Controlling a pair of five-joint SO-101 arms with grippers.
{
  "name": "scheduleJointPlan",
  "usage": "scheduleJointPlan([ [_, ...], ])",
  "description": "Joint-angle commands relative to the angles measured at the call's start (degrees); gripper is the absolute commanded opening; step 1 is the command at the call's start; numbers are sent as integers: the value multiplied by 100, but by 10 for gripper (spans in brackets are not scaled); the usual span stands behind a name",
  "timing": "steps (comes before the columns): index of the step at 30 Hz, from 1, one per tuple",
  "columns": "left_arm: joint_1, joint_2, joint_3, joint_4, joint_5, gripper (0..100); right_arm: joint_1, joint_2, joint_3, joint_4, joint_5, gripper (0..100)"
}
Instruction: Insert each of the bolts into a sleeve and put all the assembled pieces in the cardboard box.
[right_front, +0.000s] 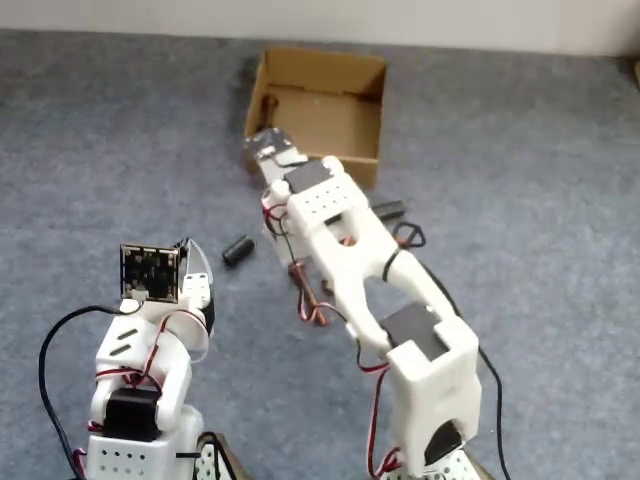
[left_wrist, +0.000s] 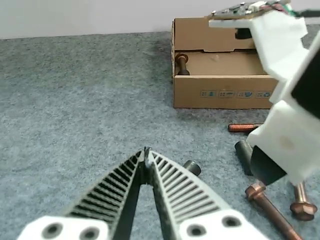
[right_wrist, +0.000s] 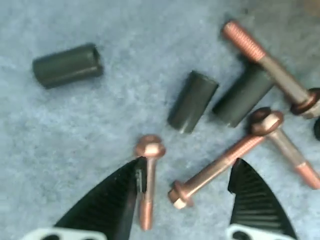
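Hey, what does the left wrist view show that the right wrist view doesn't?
Left wrist view: the cardboard box with a bolt inside, the other arm in white, and the left tool shut. Right wrist view: the right tool open above loose bolts, close up. Both: loose bolts and dark sleeves lying on the grey carpet.

loose copper-coloured bolts: four. dark sleeves: four. cardboard box: one, containing one further bolt. robot arms: two.
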Motion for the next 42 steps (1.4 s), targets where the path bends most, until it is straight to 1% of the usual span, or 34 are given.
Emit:
scheduleJointPlan([
  [1, -66, -40, -251, -114, -26, 6, 127, 48, -374, -110, 79, 255],
  [11, -57, -40, -251, -114, -26, 6, 110, 1174, -1569, 4, 88, 255],
  [16, -48, -40, -251, -114, -26, 6, 22, 1376, -1965, 101, 88, 255],
  [19, -48, -40, -251, -114, -35, 6, 22, 1437, -2044, 57, 88, 248],
  [23, -48, -40, -251, -114, -35, 6, 84, 1446, -2079, 215, 97, 190],
  [27, -48, -40, -251, -114, -35, 6, 22, 1051, -2185, 523, 211, 189],
  [31, -48, -40, -251, -114, -35, 6, -171, 884, -2176, 321, 334, 189],
  [39, -48, -40, -251, -114, -35, 6, -198, 1780, -2237, 163, 352, 184],
  [42, -48, -40, -242, -114, -35, 6, -189, 2026, -2237, 127, 615, 180],
])
